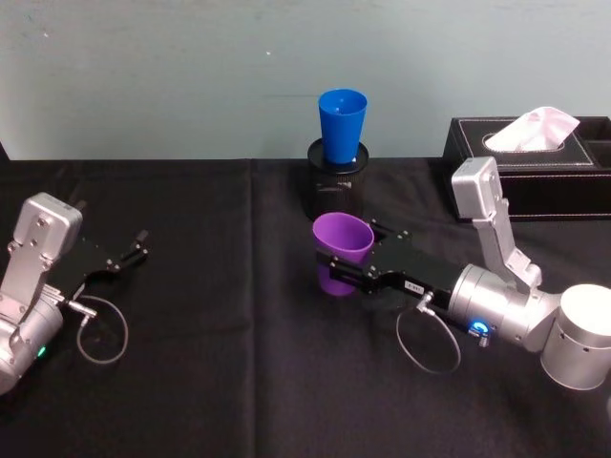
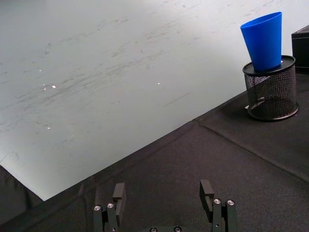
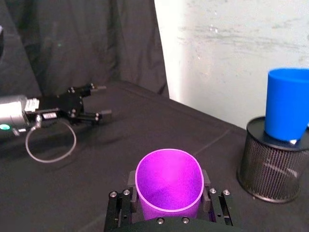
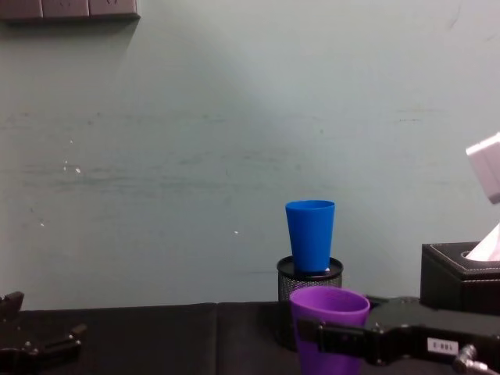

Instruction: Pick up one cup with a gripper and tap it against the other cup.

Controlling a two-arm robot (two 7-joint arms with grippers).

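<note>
My right gripper (image 1: 358, 254) is shut on the purple cup (image 1: 342, 239), its black jaws clamped on either side of the cup's wall below the rim. The cup stands upright with its mouth up (image 3: 169, 186), near the table's middle. Just behind it the blue cup (image 1: 342, 124) sits upright on an upturned black mesh pen holder (image 1: 334, 189). A small gap separates the two cups, seen from the side in the chest view, purple cup (image 4: 328, 311) below and in front of the blue cup (image 4: 310, 234). My left gripper (image 1: 132, 250) rests open at the far left, holding nothing.
A black tissue box (image 1: 535, 167) with white tissue stands at the back right, behind my right arm. A pale wall runs along the table's far edge. Black cloth lies bare between the two arms.
</note>
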